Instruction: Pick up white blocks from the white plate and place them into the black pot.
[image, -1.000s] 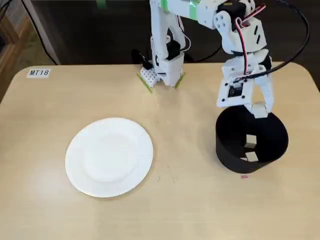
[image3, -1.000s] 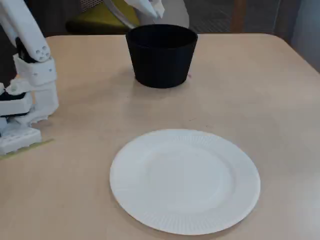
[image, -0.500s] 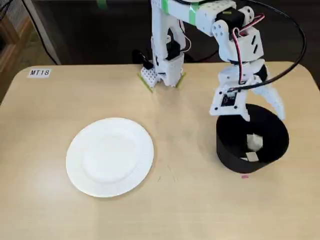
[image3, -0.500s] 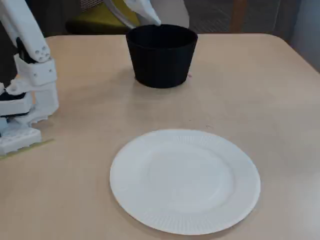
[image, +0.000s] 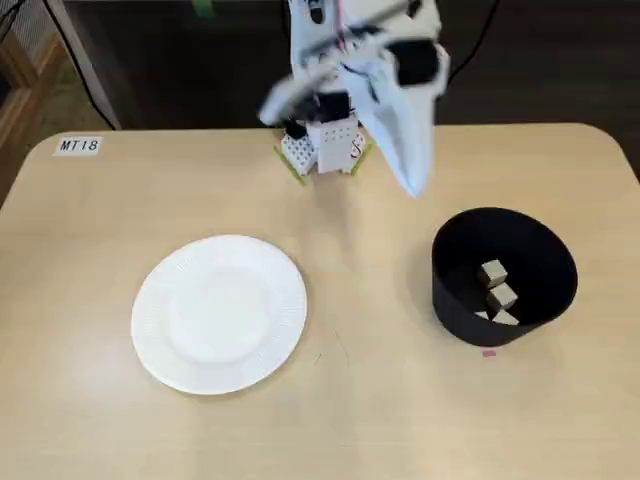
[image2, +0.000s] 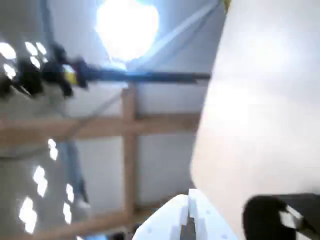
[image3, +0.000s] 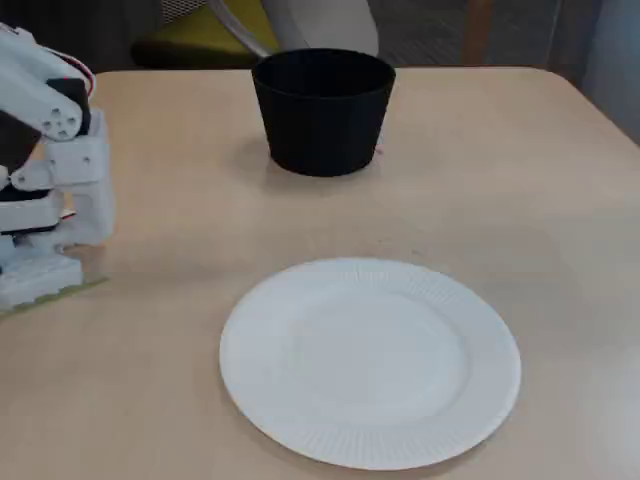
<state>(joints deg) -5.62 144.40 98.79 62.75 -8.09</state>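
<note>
Evidently close to done: no white blocks on the plate, bare in both fixed views, and four blocks lying inside the black pot, stacked loosely toward its near wall. Tool blurred and lifted high over the surface, between the arm's base and the pot, well apart from both; closed. Probably a retreat to rest, so keep the tool high while passing the pot's thin rim, avoid any sweep low across the plate, and fold down slowly near the base. Check the plate once more before calling it finished.
</note>
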